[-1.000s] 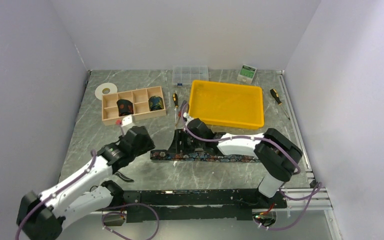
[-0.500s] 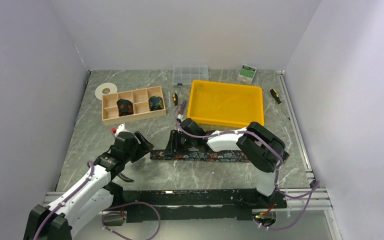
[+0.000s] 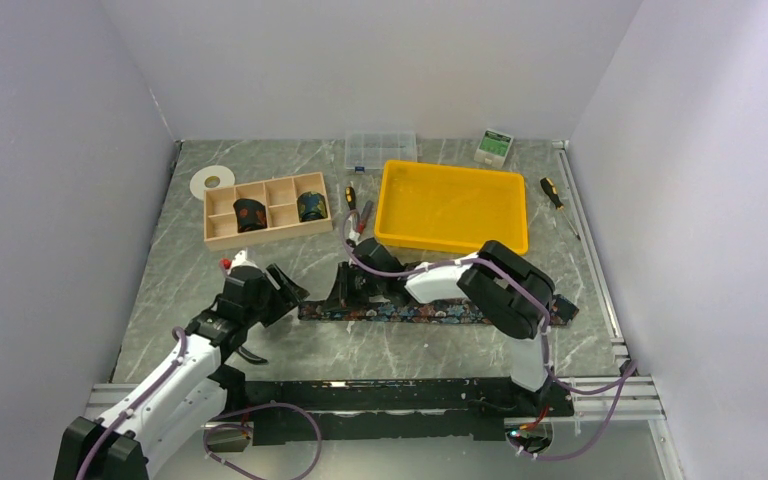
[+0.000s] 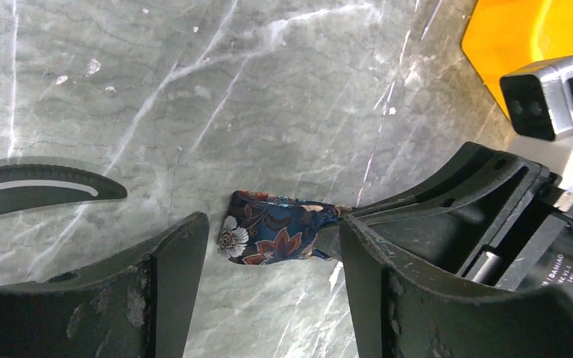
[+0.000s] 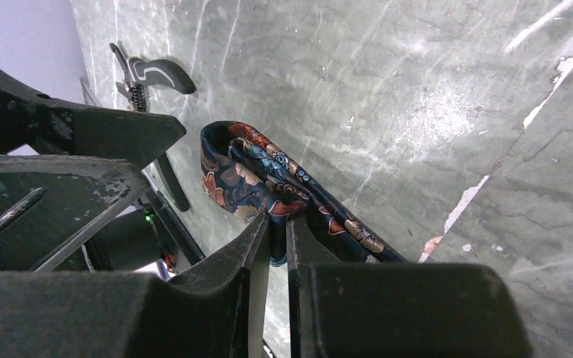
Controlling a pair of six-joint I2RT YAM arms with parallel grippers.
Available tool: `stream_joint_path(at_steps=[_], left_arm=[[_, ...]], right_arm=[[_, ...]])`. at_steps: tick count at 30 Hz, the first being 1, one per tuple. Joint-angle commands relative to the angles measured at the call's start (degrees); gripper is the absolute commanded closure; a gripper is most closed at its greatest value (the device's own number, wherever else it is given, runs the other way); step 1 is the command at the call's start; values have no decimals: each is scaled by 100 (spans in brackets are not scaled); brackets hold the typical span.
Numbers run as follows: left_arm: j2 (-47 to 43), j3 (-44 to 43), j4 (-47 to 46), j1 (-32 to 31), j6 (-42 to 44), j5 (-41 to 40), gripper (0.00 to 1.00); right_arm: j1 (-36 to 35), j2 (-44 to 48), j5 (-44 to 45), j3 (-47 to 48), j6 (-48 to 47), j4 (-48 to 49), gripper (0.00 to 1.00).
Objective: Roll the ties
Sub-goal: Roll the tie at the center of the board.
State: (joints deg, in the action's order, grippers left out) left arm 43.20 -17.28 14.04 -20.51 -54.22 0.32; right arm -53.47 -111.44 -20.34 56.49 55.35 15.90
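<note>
One tie (image 3: 440, 312) lies flat as a long floral strip across the table's middle. My right gripper (image 3: 345, 290) is shut on its left end; in the right wrist view the fingers (image 5: 257, 239) pinch a fold of the tie (image 5: 261, 171). My left gripper (image 3: 282, 290) stands open just left of that end. In the left wrist view the tie's tip (image 4: 268, 235) lies on the table between the open left gripper (image 4: 272, 250) fingers, without touching them, with the right gripper (image 4: 455, 201) beside it. Two rolled ties (image 3: 250, 213) (image 3: 310, 206) sit in the wooden box (image 3: 222, 231).
A yellow tray (image 3: 390, 236) stands behind the right arm. Black-handled pliers (image 3: 247, 353) lie near the left arm. At the back are a tape roll (image 3: 210, 180), a clear organiser (image 3: 380, 148), a small box (image 3: 495, 146) and screwdrivers (image 3: 552, 192) (image 3: 351, 197).
The right gripper slid left along the tie and closed on its left end. The left arm came down and turned a little, staying open.
</note>
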Motion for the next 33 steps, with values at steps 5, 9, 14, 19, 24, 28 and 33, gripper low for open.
stream_joint_path(at_steps=[5,9,14,19,24,28,33], left_arm=[[-89,190,-140,64,71,259,30],[-13,303,-292,65,28,438,30],[80,454,-512,69,-29,636,30],[196,500,-728,74,35,881,31],[387,588,-977,82,45,1130,33],[508,665,-1096,83,72,1311,35],[697,747,-1308,89,116,1511,39]], right_arm=[[13,229,7,-564,49,791,90],[84,201,-184,-935,88,1402,94],[107,136,-277,-1148,63,1956,97],[179,139,-226,-1384,21,2211,98],[234,110,-205,-1664,-73,2517,99],[261,125,-178,-1834,-164,2636,99],[273,157,-79,-1901,-273,2570,99]])
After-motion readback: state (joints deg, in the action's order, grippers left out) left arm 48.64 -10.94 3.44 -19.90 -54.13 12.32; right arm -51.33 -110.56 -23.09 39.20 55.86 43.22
